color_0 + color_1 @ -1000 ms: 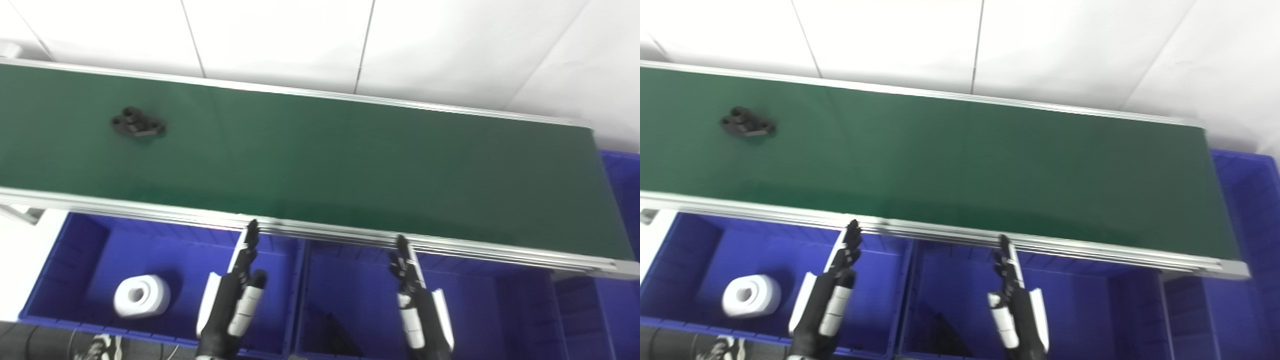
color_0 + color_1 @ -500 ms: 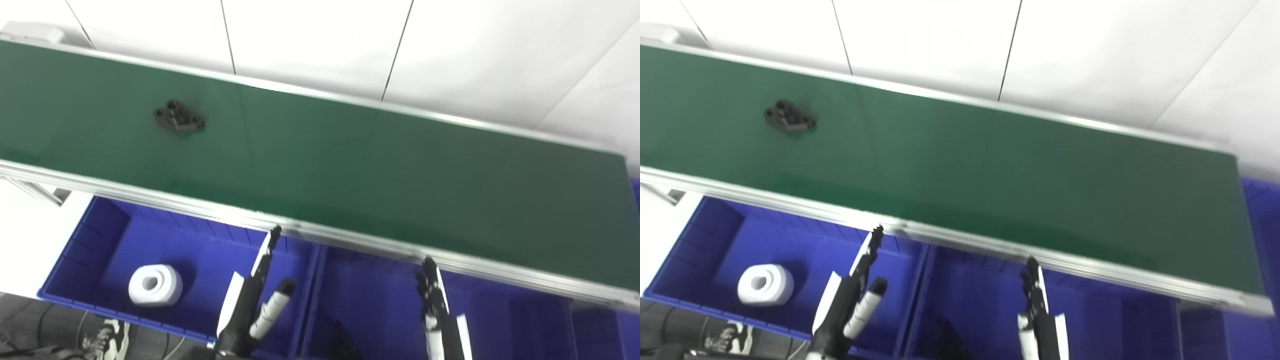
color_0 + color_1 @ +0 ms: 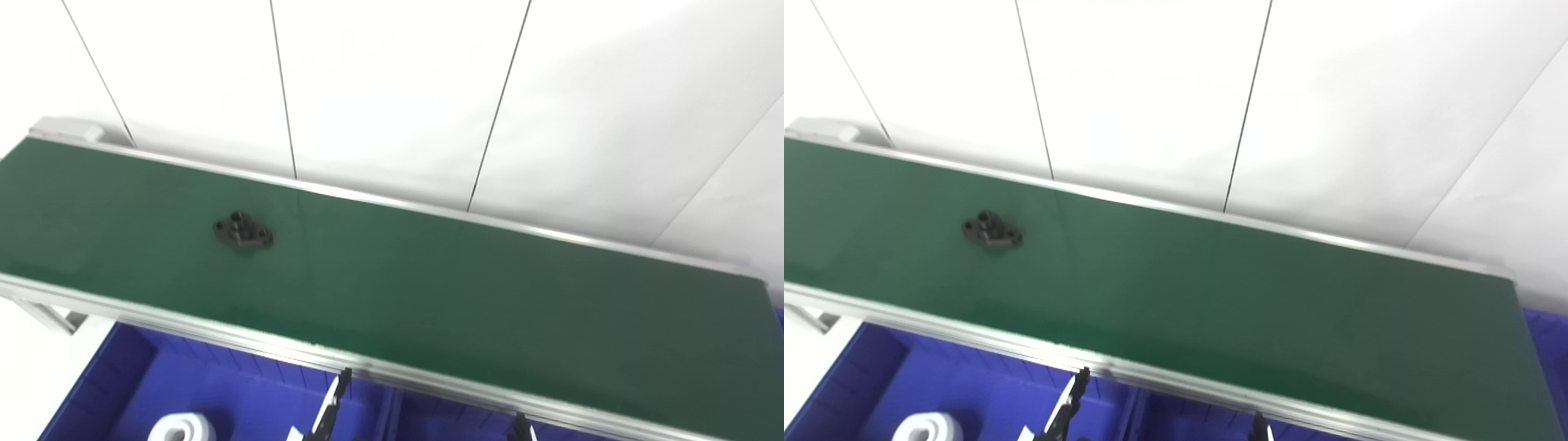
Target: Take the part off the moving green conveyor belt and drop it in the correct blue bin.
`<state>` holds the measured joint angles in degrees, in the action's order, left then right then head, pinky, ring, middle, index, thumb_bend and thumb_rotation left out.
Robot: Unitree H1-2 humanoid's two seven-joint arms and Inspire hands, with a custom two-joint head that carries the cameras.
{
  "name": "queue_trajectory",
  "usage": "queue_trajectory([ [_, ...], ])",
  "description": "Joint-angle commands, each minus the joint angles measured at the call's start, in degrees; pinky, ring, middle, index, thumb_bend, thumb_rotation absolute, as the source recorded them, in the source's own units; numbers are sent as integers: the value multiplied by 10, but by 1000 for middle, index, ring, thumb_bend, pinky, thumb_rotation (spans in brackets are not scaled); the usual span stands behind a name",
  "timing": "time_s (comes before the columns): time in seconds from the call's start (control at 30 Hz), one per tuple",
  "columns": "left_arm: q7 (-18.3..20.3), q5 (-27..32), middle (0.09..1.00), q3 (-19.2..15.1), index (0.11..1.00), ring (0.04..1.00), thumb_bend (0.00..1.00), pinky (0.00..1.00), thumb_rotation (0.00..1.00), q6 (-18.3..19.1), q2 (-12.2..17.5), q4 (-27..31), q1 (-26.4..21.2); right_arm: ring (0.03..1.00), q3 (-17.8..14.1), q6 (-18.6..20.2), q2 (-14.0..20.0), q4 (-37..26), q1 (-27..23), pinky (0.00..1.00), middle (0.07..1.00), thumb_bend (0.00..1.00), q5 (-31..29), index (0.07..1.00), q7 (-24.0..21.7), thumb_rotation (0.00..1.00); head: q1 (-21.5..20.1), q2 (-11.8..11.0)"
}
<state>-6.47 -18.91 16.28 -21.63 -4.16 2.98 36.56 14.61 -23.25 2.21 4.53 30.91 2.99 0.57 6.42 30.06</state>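
The small black plastic part (image 3: 243,230), a flat flange with round holes and a raised boss, lay on the long green conveyor belt (image 3: 429,288), in its left half and closer to the far edge than to the near edge. Nothing touched it, and the belt surface around it was bare on all sides. A silver aluminium rail (image 3: 202,331) ran along the near edge of the belt, and a thinner rail of the same kind ran along the far edge. Behind the belt stood a white panelled wall (image 3: 392,92) with thin dark seams.

Below the near rail, at the bottom of the picture, was the left blue plastic bin (image 3: 135,380). Inside it lay a white ring-shaped part (image 3: 180,429), cut by the lower edge of the frame. A second blue bin (image 3: 453,422) stood just beside it on the right, separated by a blue wall; what was in it could not be seen. A blue corner (image 3: 1546,331) also showed beyond the right end of the belt.

Only the fingertips of the left hand (image 3: 331,407) reached into view, pointing up toward the near rail, above the left bin and well apart from the black part. Of the right hand (image 3: 520,427) only a dark tip showed at the bottom edge. For both hands I cannot tell whether the fingers were released or clenched; neither hand touched anything visible.
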Motion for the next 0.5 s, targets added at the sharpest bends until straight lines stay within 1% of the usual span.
queue_trajectory([
  [0.0, -10, 0, 1000, 8, 1000, 1000, 644, 1000, 984, -19, -14, 1, 0, 999, 1, -36, -3, -2, 0, 1000, 1000, 760, -6, 1000, -10, 998, 2, -2],
  [0.1, -10, 3, 1000, 9, 1000, 1000, 637, 1000, 985, -20, -15, -4, -2, 993, -1, -36, -4, 1, -1, 1000, 1000, 758, -2, 1000, -5, 1000, 4, -6],
  [0.23, -9, 2, 1000, 11, 1000, 1000, 622, 1000, 977, -18, -18, -7, -4, 997, -2, -37, 0, 7, -5, 1000, 1000, 743, -11, 1000, -10, 1000, 9, -9],
  [0.47, -10, 6, 1000, 11, 1000, 1000, 613, 1000, 975, -27, -19, -20, -10, 997, -5, -37, 1, 17, -12, 1000, 1000, 724, -21, 1000, -15, 991, 15, -14],
])
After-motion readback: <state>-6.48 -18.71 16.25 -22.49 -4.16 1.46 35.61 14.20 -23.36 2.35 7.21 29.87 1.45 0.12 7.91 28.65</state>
